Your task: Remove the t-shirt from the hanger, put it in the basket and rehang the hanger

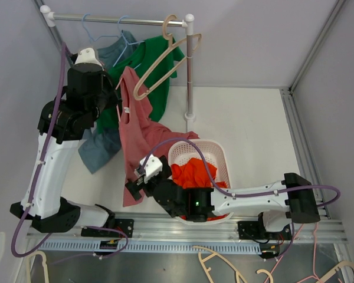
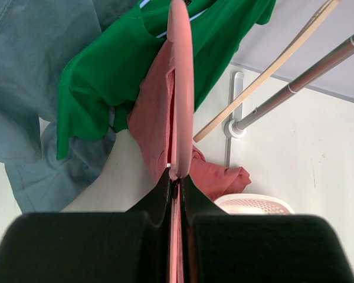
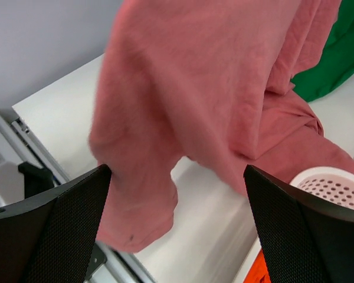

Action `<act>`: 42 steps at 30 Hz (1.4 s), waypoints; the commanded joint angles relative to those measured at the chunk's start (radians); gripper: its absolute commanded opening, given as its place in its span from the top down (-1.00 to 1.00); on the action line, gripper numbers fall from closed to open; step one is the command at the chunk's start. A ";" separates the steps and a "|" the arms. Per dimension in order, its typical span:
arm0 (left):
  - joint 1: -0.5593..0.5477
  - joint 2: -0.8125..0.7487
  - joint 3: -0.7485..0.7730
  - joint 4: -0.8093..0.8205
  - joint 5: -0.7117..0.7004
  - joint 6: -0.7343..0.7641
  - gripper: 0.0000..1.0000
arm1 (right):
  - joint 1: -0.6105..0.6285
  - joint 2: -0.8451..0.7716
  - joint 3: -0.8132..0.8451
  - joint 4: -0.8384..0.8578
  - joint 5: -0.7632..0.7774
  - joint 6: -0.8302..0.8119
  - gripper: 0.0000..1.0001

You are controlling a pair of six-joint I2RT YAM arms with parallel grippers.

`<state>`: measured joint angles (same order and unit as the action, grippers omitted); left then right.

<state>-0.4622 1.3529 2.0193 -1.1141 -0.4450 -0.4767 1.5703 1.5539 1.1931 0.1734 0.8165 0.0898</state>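
While the left tool [image 2: 177, 184] is pressed together on the thin edge of the pink hanger [image 2: 180, 88], holding it up at the left of the counter [image 1: 248, 130], the pink t-shirt [image 1: 138, 132] is not yet free of it. In the left wrist view the cloth hangs down both sides of the hanger. From above, its neck sits just by that tool, while the body falls to the counter and pools beside the basket. Taking the hanger off the rail [image 1: 147, 22] looks done, since the hanger appears to be held clear below it. Stripping the shirt off the hanger is what is left.

Around the t-shirt, a grey-blue garment [image 1: 100, 150] and a green shirt [image 1: 159, 100] hang from the rail, with a bare beige hanger [image 2: 265, 72] to their right. Lower down, the right tool [image 3: 176, 174] has its jaws wide apart, facing the t-shirt's lower hem. The cloth hangs near it, but nothing is gripped. Its likely job is to close on that hem and draw the shirt down off the hanger. To its right, the white basket [image 1: 183, 154] holds an orange garment [image 1: 192, 174], which suggests where the t-shirt is meant to go.
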 commanded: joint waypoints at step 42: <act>0.091 -0.202 -0.180 0.147 0.397 0.078 0.99 | 0.022 -0.005 -0.040 0.008 -0.267 -0.046 1.00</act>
<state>-0.3511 1.3777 1.9026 -1.1828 -0.0898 -0.3748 1.6924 1.5963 1.1191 0.1848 0.5655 -0.0696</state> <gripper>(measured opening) 0.007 0.022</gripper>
